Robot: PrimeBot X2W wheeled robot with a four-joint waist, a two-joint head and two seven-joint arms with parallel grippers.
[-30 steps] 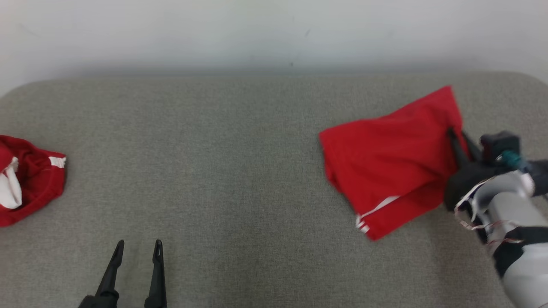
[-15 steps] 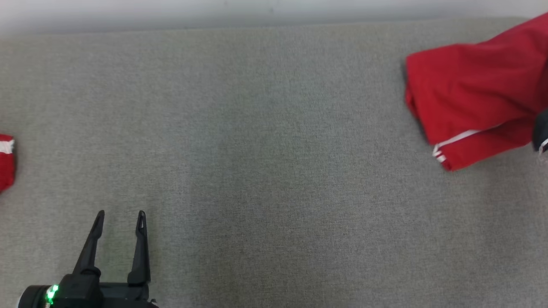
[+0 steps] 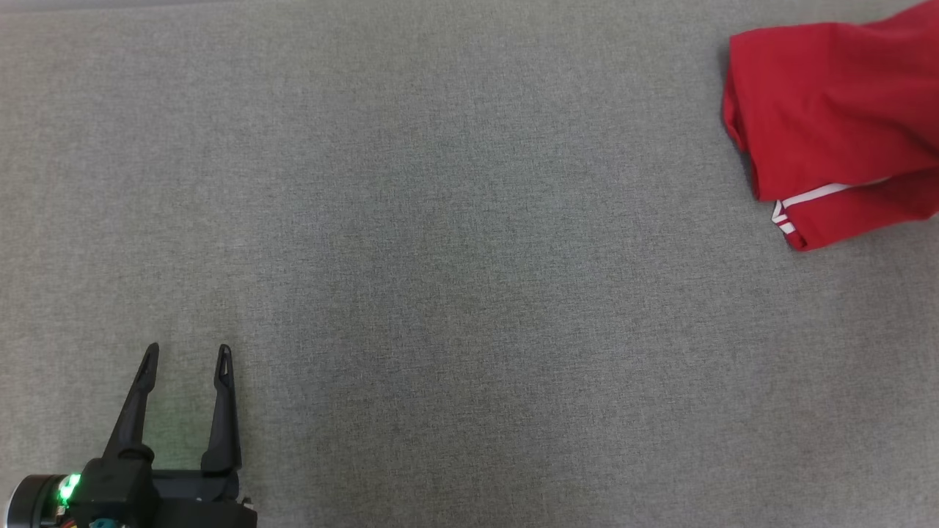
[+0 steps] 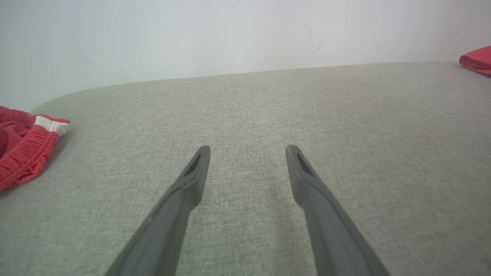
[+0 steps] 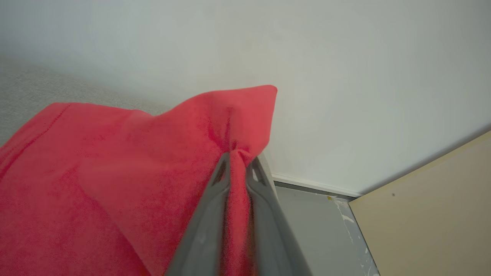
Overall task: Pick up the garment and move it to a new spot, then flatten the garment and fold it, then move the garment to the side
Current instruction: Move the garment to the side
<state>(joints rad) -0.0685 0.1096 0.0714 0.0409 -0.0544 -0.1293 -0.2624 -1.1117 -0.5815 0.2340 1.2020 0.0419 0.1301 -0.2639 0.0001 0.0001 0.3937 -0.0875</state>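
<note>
Since the red shorts (image 3: 829, 125) lie folded into a compact block with a white side stripe showing along the lower fold, the flattening and folding look finished, and the step in hand appears to be the last one: carrying the garment off to the side. In the head view they sit at the far right of the grey fabric-covered surface (image 3: 440, 257), running out past the picture's right edge. The right wrist view shows one corner pulled up into a peak, with the rest of the cloth sloping down onto the surface. The right gripper (image 5: 239, 159) is clamped on that corner, its two fingers pressed together with a pinch of red fabric between them. Just beyond the fingers are the surface's rim, a strip of floor (image 5: 307, 214) and a beige panel (image 5: 429, 207) under a white wall (image 5: 345, 76). The next move probably calls for lowering the corner, letting go and backing off without dragging the fold open or tipping cloth over the rim. The left gripper (image 3: 187, 356) hovers low over bare surface at the near left, well apart from the shorts, fingers spread wide and holding nothing. A second, crumpled red garment (image 4: 23, 153) with a white band lies at the far left.
</note>
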